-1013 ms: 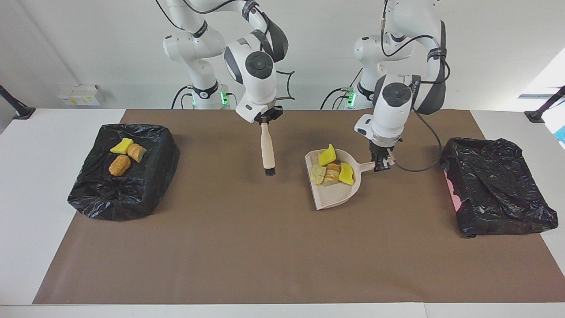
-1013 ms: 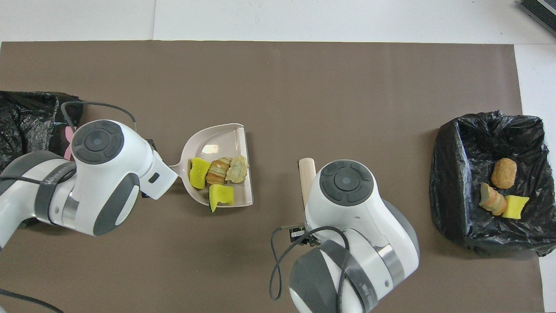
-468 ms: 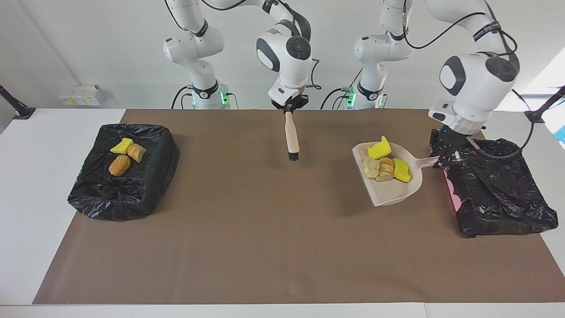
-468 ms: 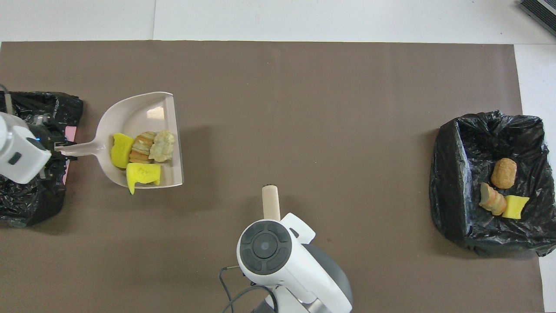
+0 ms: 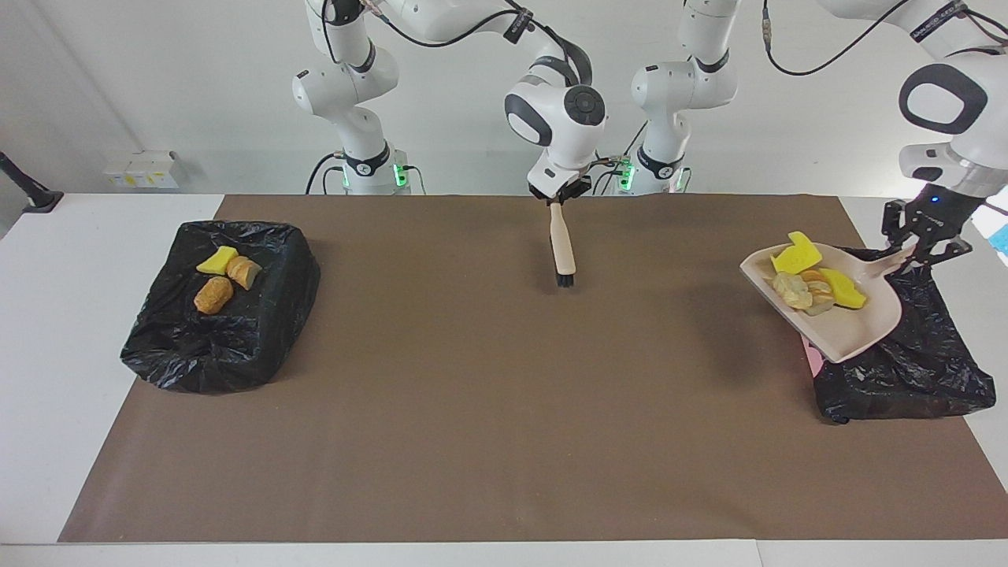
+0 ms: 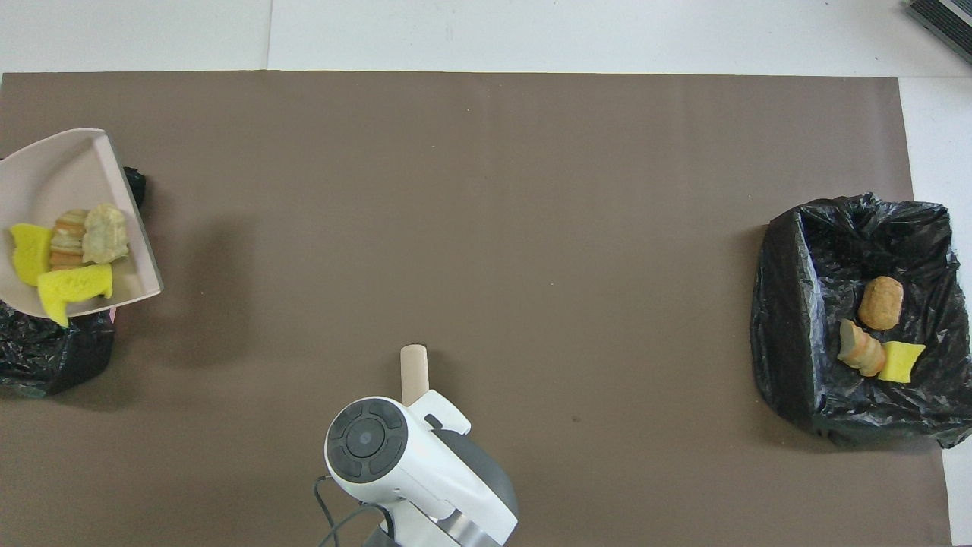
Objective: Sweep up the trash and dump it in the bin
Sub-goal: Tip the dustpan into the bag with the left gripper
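The left gripper (image 5: 923,242) is clamped on the handle of the beige dustpan (image 5: 846,331), holding it in the air over the black-bagged bin (image 5: 913,370) at the left arm's end of the tabletop, the pan's open mouth tilted toward the table's middle. Four pieces of trash (image 5: 811,279) lie in the pan: two yellow sponge-like bits and two tan bread-like lumps, bunched across the pan's middle. The right gripper (image 5: 557,197) is closed on the top of the hand brush (image 5: 562,248), which hangs bristles down over the brown mat (image 5: 488,409), near the tabletop's edge by the robots. At the right arm's end sits a second black-bagged bin (image 5: 228,331) with three more pieces (image 5: 224,276) inside: one yellow, two tan-orange.
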